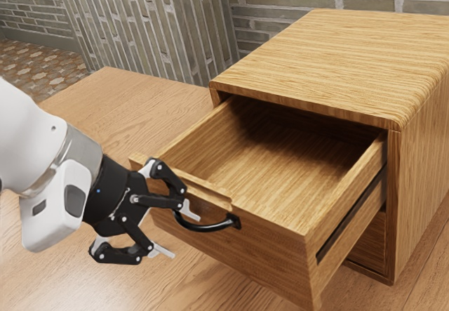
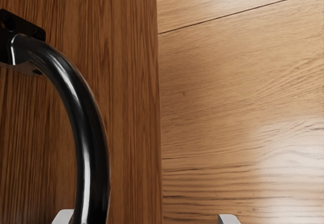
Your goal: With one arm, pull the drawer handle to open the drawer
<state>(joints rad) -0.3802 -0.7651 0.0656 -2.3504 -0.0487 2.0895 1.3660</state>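
White Franka arm (image 1: 35,163) is coming in from the exterior view's left, low over the wooden table (image 1: 112,107). Black gripper (image 1: 175,232) is standing wide open, gripping nothing. Its upper finger is sitting right at the near end of the black drawer handle (image 1: 207,227); its lower finger is hanging well below the handle.

In the wrist view the handle (image 2: 86,128) is curving from its mount on the drawer front (image 2: 131,82) down to one fingertip (image 2: 63,216), close beside it. I cannot tell whether they are touching. The other fingertip is standing well apart over the table (image 2: 238,107).

Further right, the drawer (image 1: 238,251) is standing pulled far out of the wooden cabinet (image 1: 351,58), its inside showing bare wood floor. Brick wall (image 1: 295,2) is running behind.
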